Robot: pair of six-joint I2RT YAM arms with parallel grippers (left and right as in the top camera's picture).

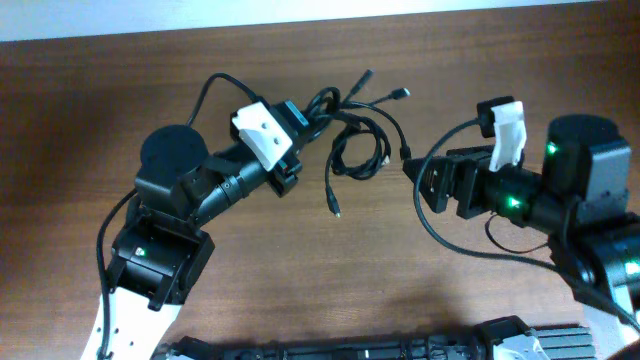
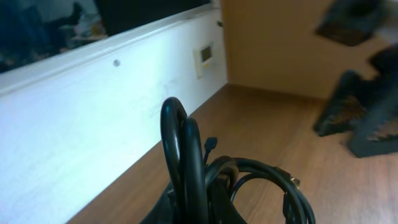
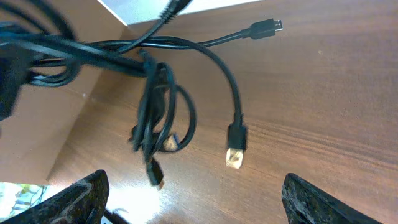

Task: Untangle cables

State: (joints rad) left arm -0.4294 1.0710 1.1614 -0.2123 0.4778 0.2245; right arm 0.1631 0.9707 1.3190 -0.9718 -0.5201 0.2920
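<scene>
the left end effector (image 1: 312, 120) is clamping the black cables (image 1: 360, 140) at one end, so the loops are drooping loose to the counter (image 1: 300, 270). the right end effector (image 1: 410, 168) is sitting wide apart just beside a usb plug (image 3: 235, 152), likely to pull it free.

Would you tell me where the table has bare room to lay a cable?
Bare table lies below the cables, between left arm and right arm, and beyond the left arm. Crowded: top centre, between left gripper and right gripper.
</scene>
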